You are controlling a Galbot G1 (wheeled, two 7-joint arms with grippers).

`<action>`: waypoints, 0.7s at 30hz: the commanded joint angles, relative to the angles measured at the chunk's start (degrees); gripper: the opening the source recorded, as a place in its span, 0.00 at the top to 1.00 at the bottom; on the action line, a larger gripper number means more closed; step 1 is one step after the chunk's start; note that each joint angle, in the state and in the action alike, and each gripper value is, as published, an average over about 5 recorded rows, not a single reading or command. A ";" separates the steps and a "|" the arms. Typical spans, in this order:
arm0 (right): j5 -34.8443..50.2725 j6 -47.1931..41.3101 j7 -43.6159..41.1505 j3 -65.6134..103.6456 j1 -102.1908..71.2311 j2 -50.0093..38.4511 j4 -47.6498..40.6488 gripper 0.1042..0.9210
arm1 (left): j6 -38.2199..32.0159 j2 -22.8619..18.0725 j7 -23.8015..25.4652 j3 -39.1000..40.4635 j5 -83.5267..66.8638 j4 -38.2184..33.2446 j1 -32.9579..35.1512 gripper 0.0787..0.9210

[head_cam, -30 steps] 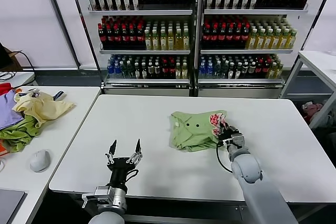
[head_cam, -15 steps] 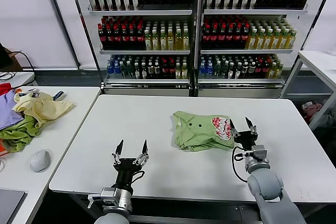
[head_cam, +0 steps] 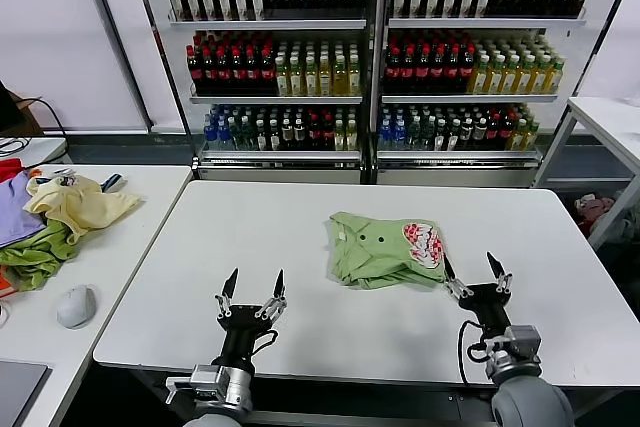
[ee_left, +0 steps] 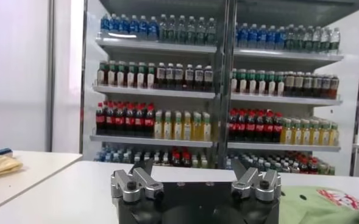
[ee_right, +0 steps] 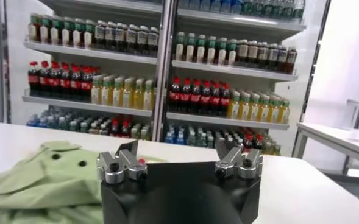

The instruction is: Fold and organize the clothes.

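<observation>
The light sage-green T-shirt (head_cam: 383, 248) lies folded into a compact bundle on the white table (head_cam: 300, 237), its red-and-white graphic (head_cam: 422, 243) facing up at its right end. It also shows in the right wrist view (ee_right: 51, 176) and in the left wrist view (ee_left: 331, 204). My right gripper (head_cam: 475, 273) is open and empty, just off the shirt's right front corner, near the table's front edge. My left gripper (head_cam: 254, 285) is open and empty at the front left of the table, well apart from the shirt.
A side table (head_cam: 110, 247) on the left holds a pale yellow garment (head_cam: 78, 203), darker green (head_cam: 35, 252) and purple (head_cam: 12, 209) garments and a grey mouse (head_cam: 76, 305). Bottle shelves (head_cam: 375, 47) stand behind. Another white table (head_cam: 615, 122) is at far right.
My right gripper has let go of the shirt's right end, opened, and drawn back toward the front edge. The graphic now lies flat on top. The left gripper shifted slightly right.
</observation>
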 commanded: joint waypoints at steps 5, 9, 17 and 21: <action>-1.79 0.81 0.30 1.67 -9.51 2.61 9.18 0.12 | -0.33 -0.24 1.00 -0.31 1.32 -2.23 2.46 0.12; -3.08 0.54 1.05 1.57 -9.94 3.05 9.63 0.12 | -0.33 -0.26 1.24 -0.44 2.06 -3.00 3.16 0.12; -4.16 0.09 0.73 1.64 -10.72 3.32 10.84 0.12 | -0.25 -0.29 1.48 -0.41 2.96 -4.55 4.49 0.12; -4.43 0.06 0.82 1.76 -11.08 3.53 11.59 0.12 | -0.19 -0.32 1.58 -0.29 3.23 -5.24 4.76 0.12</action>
